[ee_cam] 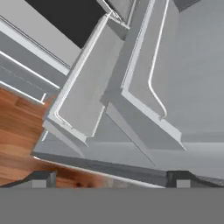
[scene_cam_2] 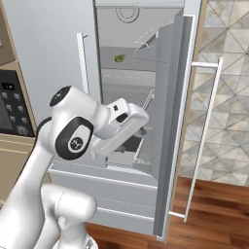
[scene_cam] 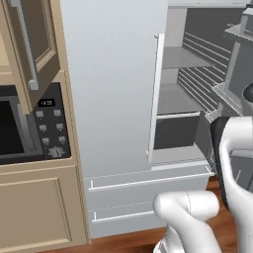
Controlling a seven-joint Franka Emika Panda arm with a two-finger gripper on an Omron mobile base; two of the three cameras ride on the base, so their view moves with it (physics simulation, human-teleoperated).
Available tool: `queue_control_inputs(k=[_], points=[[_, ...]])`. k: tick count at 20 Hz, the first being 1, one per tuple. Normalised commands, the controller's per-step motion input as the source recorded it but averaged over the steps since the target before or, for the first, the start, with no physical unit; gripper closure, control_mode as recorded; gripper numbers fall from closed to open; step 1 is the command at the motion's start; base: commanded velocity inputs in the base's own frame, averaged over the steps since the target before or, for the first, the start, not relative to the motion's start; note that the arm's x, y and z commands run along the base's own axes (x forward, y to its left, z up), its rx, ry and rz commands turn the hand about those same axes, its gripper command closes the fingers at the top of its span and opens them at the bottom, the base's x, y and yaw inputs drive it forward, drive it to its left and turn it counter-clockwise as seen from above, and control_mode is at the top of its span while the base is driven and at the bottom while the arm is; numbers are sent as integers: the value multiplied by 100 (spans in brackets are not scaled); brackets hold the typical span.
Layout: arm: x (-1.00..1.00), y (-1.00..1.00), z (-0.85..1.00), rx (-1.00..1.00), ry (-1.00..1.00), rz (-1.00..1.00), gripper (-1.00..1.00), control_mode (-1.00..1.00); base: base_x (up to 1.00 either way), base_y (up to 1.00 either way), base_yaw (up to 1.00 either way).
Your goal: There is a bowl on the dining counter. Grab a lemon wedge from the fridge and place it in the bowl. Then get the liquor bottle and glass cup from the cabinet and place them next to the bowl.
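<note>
Pincer (ee_cam: pixel 111 178) spread wide, empty, low beside the open fridge door (scene_cam_2: pixel 171 121), aimed at its grey door bins (ee_cam: pixel 83 94). Step in hand, as I read it: reach for the lemon wedge (scene_cam_2: pixel 119 58). It's a small green-yellow lump on an upper shelf inside the fridge (scene_cam: pixel 113 99), above and beyond the hand. Raise the arm, clear the bins, approach level. Wedge too small to tell its long axis or where it points.

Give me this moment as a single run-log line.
phase: reaching into fridge | right door: open | gripper: open, empty | lemon wedge: on upper shelf, untouched
</note>
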Motion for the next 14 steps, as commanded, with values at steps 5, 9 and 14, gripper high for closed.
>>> queue_control_inputs(k=[5, 9, 14], points=[[-4, 100, 0, 0, -16, 4, -100, -100, 0, 0, 0], [0, 93, 0, 7, -12, 15, -100, -100, 0, 0, 0], [1, 59, 0, 22, -10, 25, -100, -100, 0, 0, 0]])
